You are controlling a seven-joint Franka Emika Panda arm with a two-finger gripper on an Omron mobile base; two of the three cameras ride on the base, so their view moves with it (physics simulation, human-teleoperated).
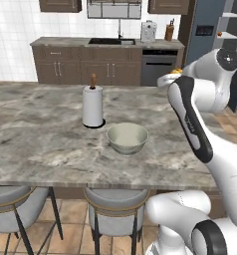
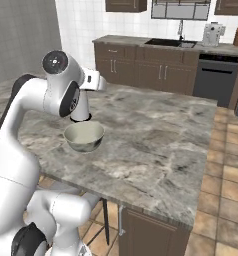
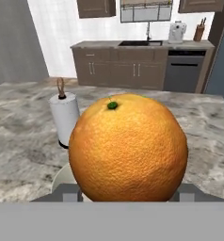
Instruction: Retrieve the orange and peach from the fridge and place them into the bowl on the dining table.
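Observation:
A large orange with a green stem spot sits between the jaws of my gripper, which is shut on it. In the left base view the gripper hangs over the right part of the dining table, with a sliver of the orange showing. The pale grey-green bowl stands on the table, lower and to the left of the hand, and shows as the bowl under my arm. The slate-blue fridge stands at the far right. The peach is on a shelf of the fridge.
A white paper towel roll stands upright just behind the bowl. Grey padded stools line the table's near edge. A dark-cabinet counter with a sink and a dishwasher runs along the back wall.

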